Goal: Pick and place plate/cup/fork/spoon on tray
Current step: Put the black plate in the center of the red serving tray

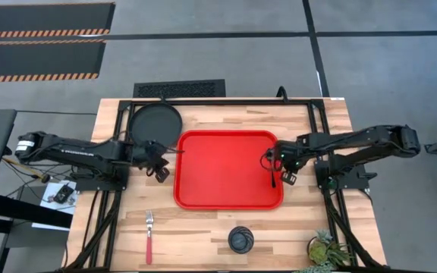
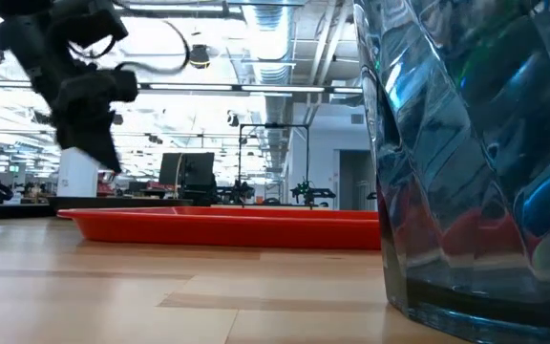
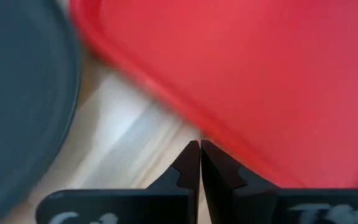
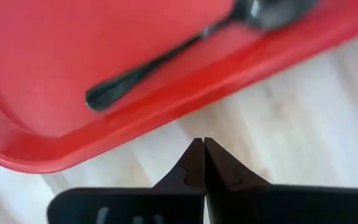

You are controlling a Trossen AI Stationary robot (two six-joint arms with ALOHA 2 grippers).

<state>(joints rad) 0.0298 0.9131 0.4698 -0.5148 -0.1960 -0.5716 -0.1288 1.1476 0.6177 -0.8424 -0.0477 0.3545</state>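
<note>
Setting: pale wooden table (image 1: 226, 227) over grey floor, open hall behind.
Right gripper (image 1: 287, 168): fingers pressed together, empty, above bare wood just off the tray's right rim.
Left gripper (image 1: 160, 161): clenched, empty, between plate and tray's left edge.
Spoon (image 1: 270, 173): slim, all dark, lying inside the tray along its right side.
Tray (image 1: 226, 199): bright red smooth plastic, rounded corners, raised rim.
Plate (image 1: 156, 124): flat, round, matte black, on the table touching the tray's far-left corner.
Fork (image 1: 149, 236): silver tines, red-pink handle, near front-left.
Cup (image 1: 240, 240): small, round, dark, near the front edge.
Advice: the plate seems the next target; open the left fingers wide, catch its thin rim, lift clear over the tray's lip.
</note>
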